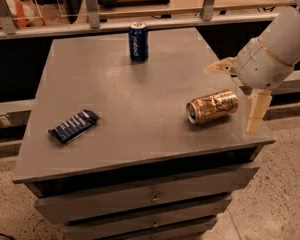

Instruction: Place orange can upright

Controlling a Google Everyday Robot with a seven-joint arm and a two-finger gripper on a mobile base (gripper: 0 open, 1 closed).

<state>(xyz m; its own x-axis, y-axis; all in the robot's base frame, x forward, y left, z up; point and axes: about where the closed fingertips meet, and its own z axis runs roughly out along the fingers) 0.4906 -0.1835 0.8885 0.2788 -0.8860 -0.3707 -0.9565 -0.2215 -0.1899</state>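
The orange can (212, 106) lies on its side near the right edge of the grey table (140, 94), its silver top facing left. My gripper (237, 91) is just to the right of the can, open, with one cream finger (255, 113) hanging down by the table's right edge and the other (221, 66) reaching out behind the can. The fingers do not touch the can.
A dark blue can (138, 41) stands upright at the back middle of the table. A dark blue snack packet (74, 126) lies flat near the front left. Drawers (150, 199) are below the tabletop. A rail and shelf run behind the table.
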